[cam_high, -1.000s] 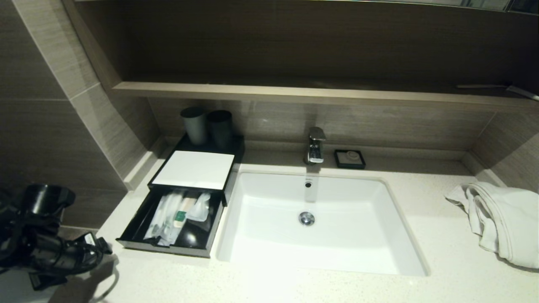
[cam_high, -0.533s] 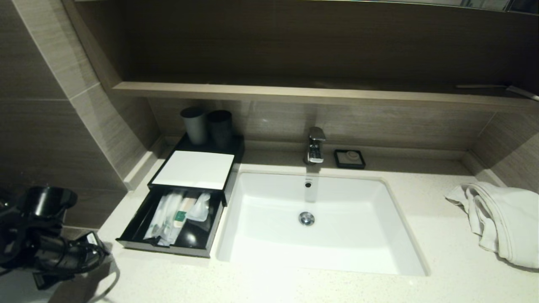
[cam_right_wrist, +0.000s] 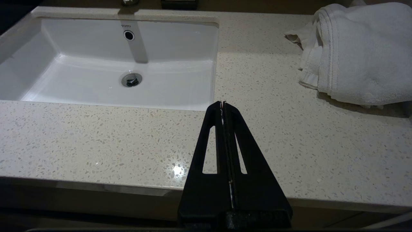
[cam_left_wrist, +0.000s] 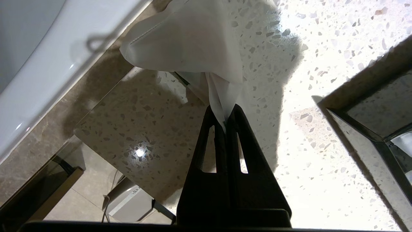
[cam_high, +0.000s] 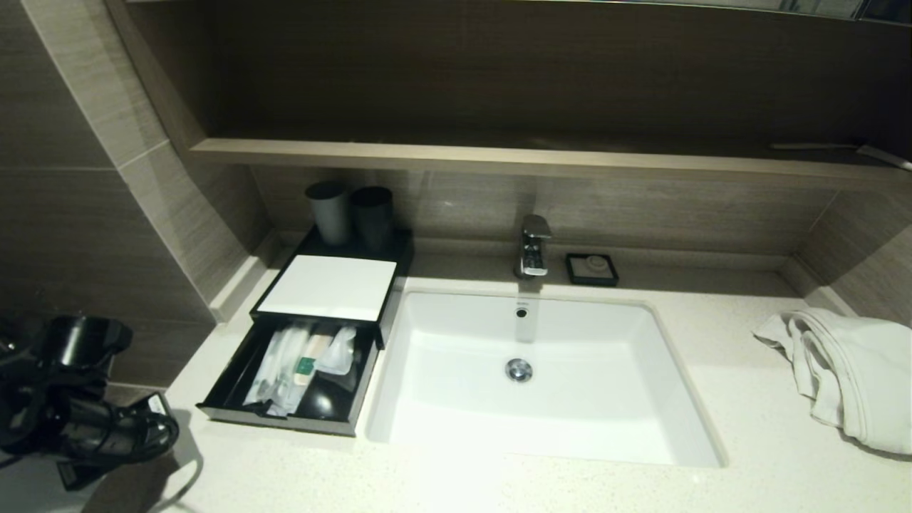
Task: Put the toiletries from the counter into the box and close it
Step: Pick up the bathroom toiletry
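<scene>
Left hand [cam_left_wrist: 225,120] pinches 1 sachet [cam_left_wrist: 186,42] over counter [cam_left_wrist: 322,38]; right hand [cam_right_wrist: 222,104] closed, empty.

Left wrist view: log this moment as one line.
left gripper: fingers shut on sachet over counter | drawer: open, sachets inside | right gripper: shut, idle

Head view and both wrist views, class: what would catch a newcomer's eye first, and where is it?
First, the white sink set in the middle of the counter. To its left the black box has its drawer pulled out with sachets inside. The left end effector, over the counter's left end, pinches a white sachet; the right end effector is shut over the front edge.
</scene>
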Available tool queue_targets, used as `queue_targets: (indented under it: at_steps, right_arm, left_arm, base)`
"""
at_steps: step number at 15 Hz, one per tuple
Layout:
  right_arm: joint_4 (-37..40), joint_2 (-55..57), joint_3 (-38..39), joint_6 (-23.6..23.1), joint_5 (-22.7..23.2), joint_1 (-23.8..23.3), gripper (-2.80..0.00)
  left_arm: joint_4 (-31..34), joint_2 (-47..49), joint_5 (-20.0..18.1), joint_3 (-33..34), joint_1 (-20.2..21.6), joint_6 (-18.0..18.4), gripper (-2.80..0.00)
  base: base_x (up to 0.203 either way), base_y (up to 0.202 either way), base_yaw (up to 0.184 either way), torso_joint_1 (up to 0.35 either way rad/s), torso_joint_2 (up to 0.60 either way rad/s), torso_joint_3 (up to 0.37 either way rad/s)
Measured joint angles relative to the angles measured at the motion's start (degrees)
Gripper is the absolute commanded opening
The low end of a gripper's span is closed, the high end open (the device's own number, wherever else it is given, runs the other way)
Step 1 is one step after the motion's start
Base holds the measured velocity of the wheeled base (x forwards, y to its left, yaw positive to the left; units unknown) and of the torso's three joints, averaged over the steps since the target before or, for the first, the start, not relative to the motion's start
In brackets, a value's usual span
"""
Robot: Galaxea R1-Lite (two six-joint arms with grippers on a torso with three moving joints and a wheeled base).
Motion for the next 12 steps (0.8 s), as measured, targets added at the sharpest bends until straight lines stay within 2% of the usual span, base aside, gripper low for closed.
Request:
queue_targets:
  at_steps: [6,10,12]
  right_arm:
    - [0.0,0.0,0.0,0.0,0.0,0.0,-2.8]
    - [-0.02,0.0,0.0,0.0,0.0,0.0,-2.8]
    - [0.0,0.0,0.0,-0.02,0.0,0.0,-2.8]
  left_arm:
    - [-1.25,-1.78,0.01,0.38,0.04,-0.48,-2.8]
    - [-0.78,-7.23,-0.1,-1.96,-0.4,-0.88,-2.8]
    - [-0.23,-9.19,-0.25,-3.95,-2.07,-0.63,-2.8]
  base:
    - [0.0,0.0,0.0,0.0,0.0,0.0]
    - [0.0,0.0,0.0,0.0,0.0,0.0]
    - [0.0,0.0,0.0,0.0,0.0,0.0]
